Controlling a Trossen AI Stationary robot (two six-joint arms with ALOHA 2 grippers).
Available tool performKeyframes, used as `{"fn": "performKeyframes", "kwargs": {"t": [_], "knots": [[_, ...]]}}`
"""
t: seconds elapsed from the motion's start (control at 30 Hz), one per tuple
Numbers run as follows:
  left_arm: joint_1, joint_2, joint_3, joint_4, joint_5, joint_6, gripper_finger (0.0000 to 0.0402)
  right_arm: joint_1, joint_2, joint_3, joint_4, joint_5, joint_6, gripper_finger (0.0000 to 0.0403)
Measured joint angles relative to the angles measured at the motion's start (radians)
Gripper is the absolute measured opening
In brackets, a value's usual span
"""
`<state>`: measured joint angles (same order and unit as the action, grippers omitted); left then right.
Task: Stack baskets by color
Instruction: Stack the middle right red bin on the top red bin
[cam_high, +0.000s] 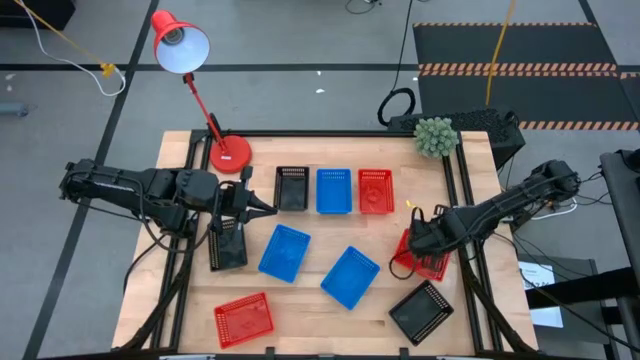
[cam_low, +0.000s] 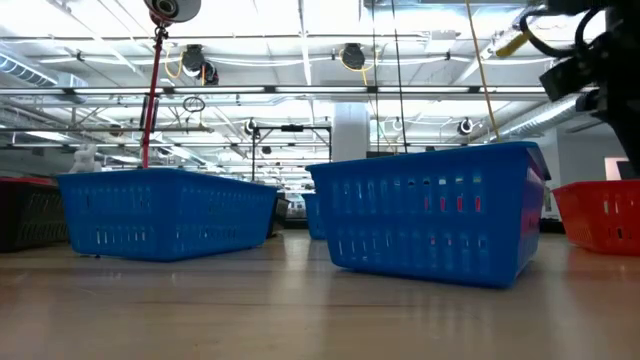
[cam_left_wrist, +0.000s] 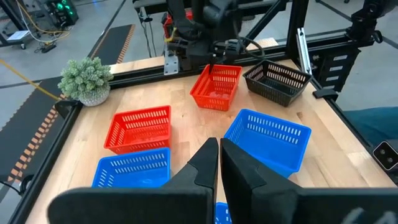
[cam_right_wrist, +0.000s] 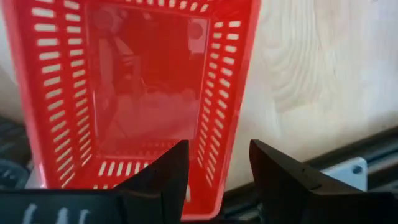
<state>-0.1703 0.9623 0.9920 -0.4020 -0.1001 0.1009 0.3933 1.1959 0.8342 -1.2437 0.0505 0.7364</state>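
gleaming translucent red basket (cam_right_wrist: 149, 81), slotted mesh walls, smooth floor

Nine baskets are counted in the high view. Three are blue: one (cam_high: 333, 190) in the upper middle row, one (cam_high: 285, 252) at centre left, one (cam_high: 350, 276) at centre. Three are red: one (cam_high: 376, 190) in the row, one (cam_high: 243, 320) at lower left, one (cam_high: 422, 256) at centre right. Three are black: one (cam_high: 291, 188) in the row, one (cam_high: 228, 245) at left, one (cam_high: 421, 312) at lower right. One red lamp (cam_high: 228, 152) and one potted plant (cam_high: 435, 137) are seen at the top.
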Motion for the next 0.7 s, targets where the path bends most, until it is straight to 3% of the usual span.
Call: {"fn": "performKeyframes", "kwargs": {"t": [0.33, 0.7], "knots": [[0.0, 0.0, 0.0, 0.0, 0.0, 0.0, 0.0021, -0.054, -0.132, -0.149, 0.08, -0.009, -0.019, 0.0144], [0.001, 0.0, 0.0, 0.004, 0.001, 0.026, 0.0021, -0.054, -0.147, -0.189, 0.16, -0.056, 0.016, 0.001]]}}
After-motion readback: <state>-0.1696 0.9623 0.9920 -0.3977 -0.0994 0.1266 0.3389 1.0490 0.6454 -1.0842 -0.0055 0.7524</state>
